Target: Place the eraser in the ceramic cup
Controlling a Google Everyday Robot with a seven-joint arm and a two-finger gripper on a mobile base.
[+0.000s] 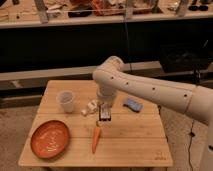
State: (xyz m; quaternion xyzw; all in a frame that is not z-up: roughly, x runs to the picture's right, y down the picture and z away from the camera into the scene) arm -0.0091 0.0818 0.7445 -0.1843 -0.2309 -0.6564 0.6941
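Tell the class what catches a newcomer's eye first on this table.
The big white robot arm stretches in from the right, its gripper hanging over the middle of the wooden table. The orange plate stands out at the picture's lower left, with a carrot to its right and a small whitish cup behind it.

The wooden plank counter (140,142) is pale tan. Toward its far left corner stands a small plain whitish ceramic cup (65,101); at the near left corner lies a round orange-red plate (35,133) with pale streaks. The slim carrot (95,139) is orange, the flat pad (132,104) blue. The dark end effector (104,115) hangs mid-counter.
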